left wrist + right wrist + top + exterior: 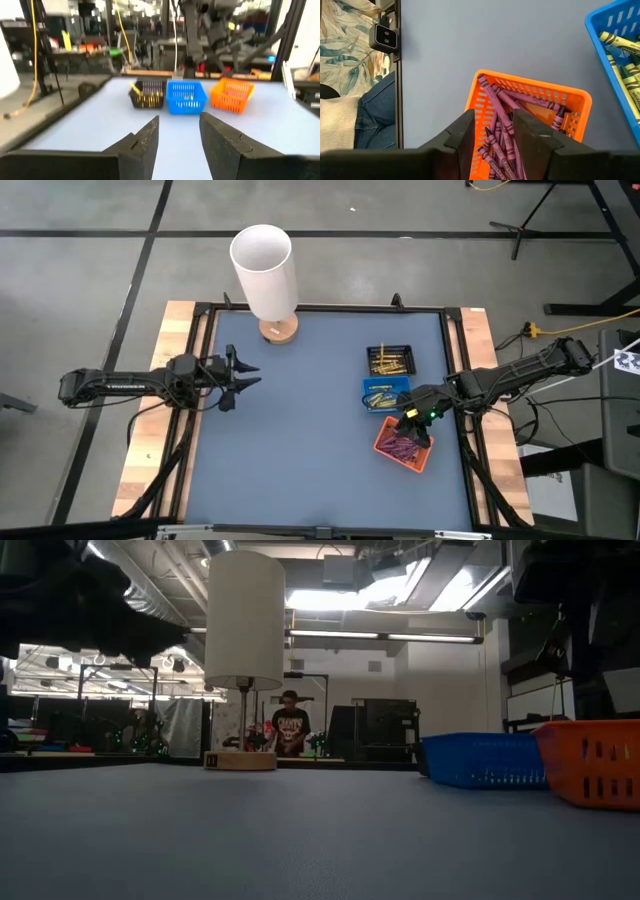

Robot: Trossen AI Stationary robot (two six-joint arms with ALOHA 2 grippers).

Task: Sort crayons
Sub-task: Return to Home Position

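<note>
Purple crayons [502,125] lie heaped in the orange tray [403,446] at the table's right. My right gripper [492,120] hangs just above this tray, slanting down, open, with nothing between its fingers. Yellow-green crayons [622,60] lie in the blue tray [385,395] beside it, and yellow ones [388,363] in the black tray [391,359] farther back. My left gripper [243,375] stands open at the table's left side, pointing level toward the three trays [186,96], far from them.
A lamp with a tall white shade [265,268] stands on a round wooden base [279,330] at the table's far edge. A person's leg [375,110] shows beyond the near edge, and another person [290,725] stands in the room behind. Bare blue mat [300,440] fills the middle.
</note>
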